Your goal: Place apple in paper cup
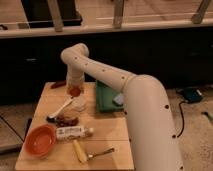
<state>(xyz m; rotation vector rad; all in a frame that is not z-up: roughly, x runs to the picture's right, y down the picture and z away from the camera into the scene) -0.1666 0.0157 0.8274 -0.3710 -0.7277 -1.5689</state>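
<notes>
Left of the paper cup point(79, 104), you are seeing one wide, smooth orange bowl point(40, 140) sitting on the wooden table point(110, 131). Your gripper point(74, 89) is clamping one round red-orange apple point(75, 93) just above that single short pale cup. To its right, one flat green tray point(106, 97) is lying.

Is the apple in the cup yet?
Not yet. Done: the apple looks picked up, right at the tip of the hand. In hand: the hand holds it close by the paper cup on the wooden table, not inside it. Left: bring the apple over the cup's rim and let go.
</notes>
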